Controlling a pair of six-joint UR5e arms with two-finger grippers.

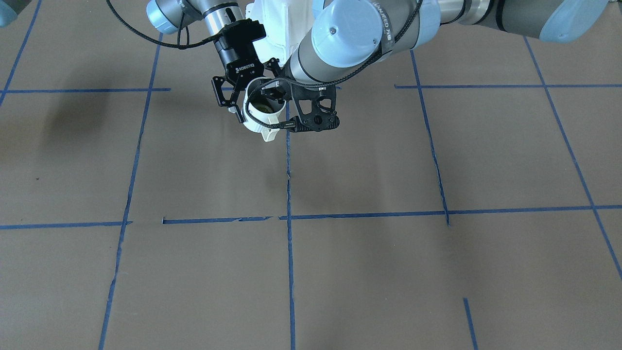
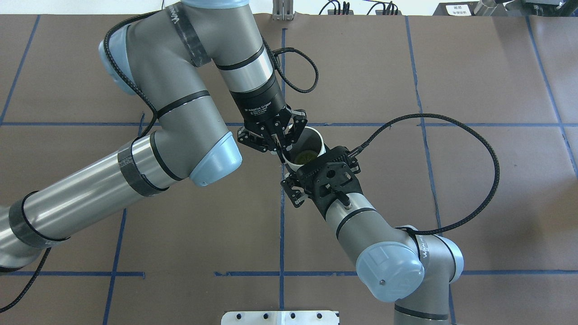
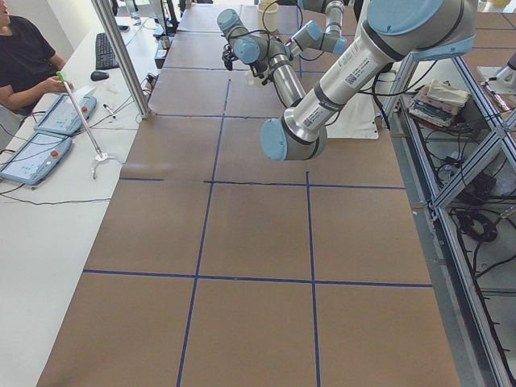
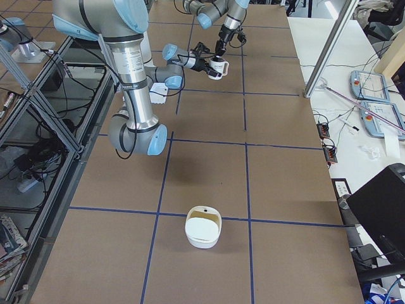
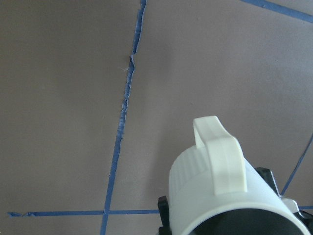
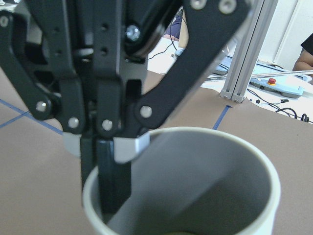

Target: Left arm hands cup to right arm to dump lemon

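The white cup (image 2: 316, 140) hangs above the table's middle, tilted, held between both grippers. The yellow-green lemon (image 2: 305, 156) lies inside it and also shows in the front view (image 1: 262, 104). The arm entering from the overhead view's left carries the slim ROBOTIQ gripper (image 2: 282, 151). This left gripper is shut on the cup's rim, one finger inside (image 6: 113, 188). The right arm's bulky holed gripper (image 1: 270, 108) reaches in slanting downward. Its fingers lie against both sides of the cup (image 1: 260, 121). The left wrist view shows the cup's handle (image 5: 220, 152).
Brown table with a grid of blue tape (image 1: 289, 194). A white lidded container (image 4: 202, 231) stands near the table's right end. A seated operator (image 3: 24, 56) with pendants and an upright post (image 3: 121, 56) are along the far side. The right arm's black cable (image 2: 474, 135) loops out.
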